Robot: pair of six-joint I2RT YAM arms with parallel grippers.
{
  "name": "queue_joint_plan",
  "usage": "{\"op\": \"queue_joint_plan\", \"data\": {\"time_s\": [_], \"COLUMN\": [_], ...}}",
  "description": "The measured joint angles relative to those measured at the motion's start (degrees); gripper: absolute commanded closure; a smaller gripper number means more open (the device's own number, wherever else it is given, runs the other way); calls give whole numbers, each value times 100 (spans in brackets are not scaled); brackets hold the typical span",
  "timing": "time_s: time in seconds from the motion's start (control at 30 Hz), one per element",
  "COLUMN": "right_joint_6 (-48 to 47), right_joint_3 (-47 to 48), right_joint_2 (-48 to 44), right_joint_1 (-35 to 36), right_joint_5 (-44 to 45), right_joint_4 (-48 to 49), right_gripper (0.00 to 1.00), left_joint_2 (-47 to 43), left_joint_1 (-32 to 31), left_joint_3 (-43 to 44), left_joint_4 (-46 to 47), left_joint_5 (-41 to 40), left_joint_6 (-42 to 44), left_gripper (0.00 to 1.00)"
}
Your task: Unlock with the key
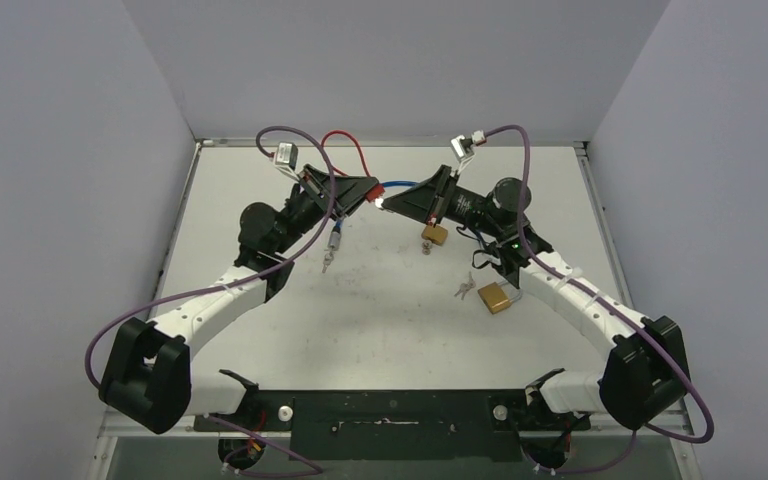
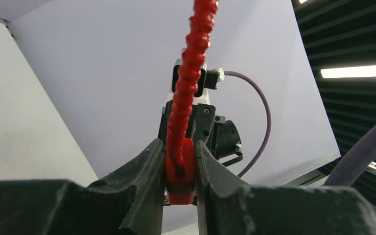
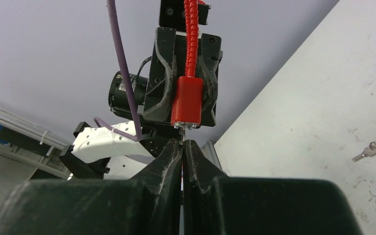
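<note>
One red lock (image 1: pixel 360 187), above far tabletop (image 1: pixel 380 330)

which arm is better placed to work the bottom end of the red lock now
Right. The right fingers are shut directly under the red lock's metal tip, in line with it. The left fingers clamp the lock's body, likely steadying it.
</note>
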Motion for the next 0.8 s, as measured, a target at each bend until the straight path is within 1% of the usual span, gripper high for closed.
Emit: {"op": "queue_joint_plan", "data": {"time_s": [0.1, 0.2, 0.27, 0.47, 0.53, 0.57, 0.63, 0.8], "right_joint_6": [-243, -63, 424, 2328, 2852, 2957, 2885, 1513], "right_joint_3": [264, 315, 236, -199, -282, -284, -258, 358], "right_joint_2": [0, 28, 149, 634, 769, 811, 824, 529], "right_joint_1": [24, 22, -28, -190, -203, -203, -201, -175], "right_joint_5": [96, 122, 94, 22, 44, 48, 55, 92], "right_joint_4": [-531, -522, -90, 1775, 2280, 2389, 2321, 702], "right_gripper": [100, 100, 100, 100, 100, 100, 100, 100], "left_joint_2": [-42, -103, -109, -109, -109, -111, -114, -168], "left_joint_1": [0, -13, -37, -240, -297, -317, -352, -365], "left_joint_3": [92, 155, 214, 380, 380, 380, 380, 378], "left_joint_4": [-247, -365, -387, -520, -442, -413, -420, -527], "left_joint_5": [-107, -155, -221, -544, -647, -699, -809, -1174], "left_joint_6": [120, 280, 407, 935, 979, 999, 1067, 1023], "left_gripper": [100, 100, 100, 100, 100, 100, 100, 100]}}
